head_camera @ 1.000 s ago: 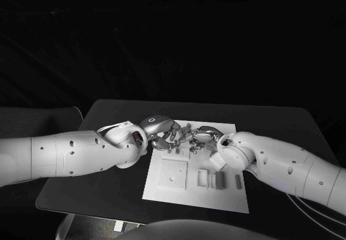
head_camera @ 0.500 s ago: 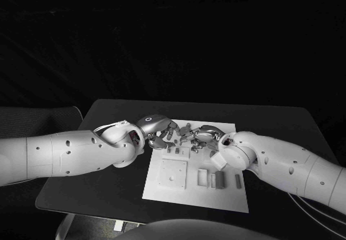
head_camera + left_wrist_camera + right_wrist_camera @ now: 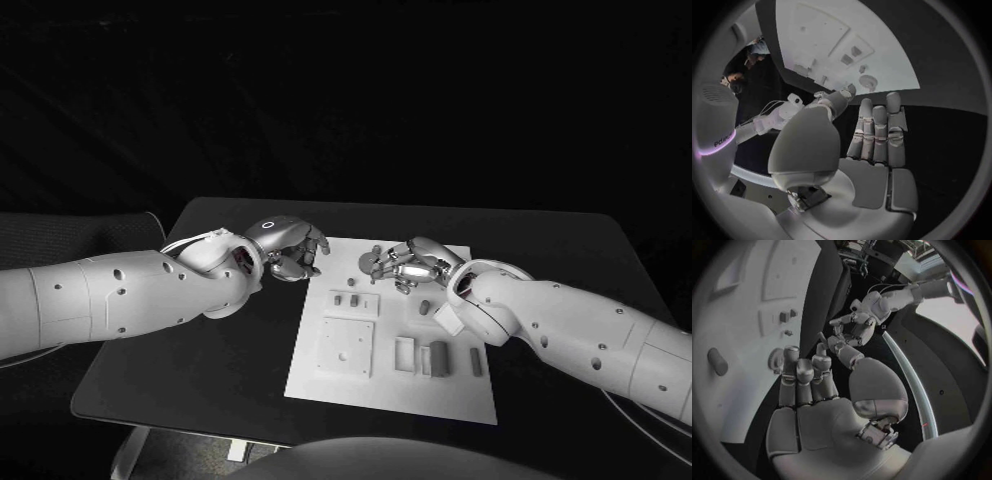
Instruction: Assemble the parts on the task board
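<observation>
A: From the head camera, where do things stand?

B: The white board [image 3: 378,350] lies in the middle of the black counter [image 3: 216,360]. The left hand [image 3: 286,248] hovers just off the board's far-left corner, over the counter; the right hand [image 3: 407,263] sits over the board's far edge. Small pegs [image 3: 346,298] stand in the far part of the board, a square plate [image 3: 346,347] lies left of centre, and a row of small blocks [image 3: 433,358] lies to its right.

A: Is either hand holding anything?

B: Not that I can see. In the left wrist camera the left hand [image 3: 873,145] has its fingers [image 3: 876,131] stretched out straight, side by side, with nothing in them; the board [image 3: 892,65] lies beyond the fingertips.

A: And the right wrist camera?

B: The right hand [image 3: 807,405] is similar: fingers [image 3: 804,377] extended, thumb out to the side, palm bare. The board [image 3: 754,315] runs along beside it, with a round part [image 3: 776,360] close to the fingertips, and the left hand [image 3: 856,325] is farther off.

A: So how should the next pick go?

B: My judgement: choose one loose part, lower the fingers straight over it, and pinch from both sides without nudging the standing pegs. Keeping the other hand clear of the board should avoid a collision.
</observation>
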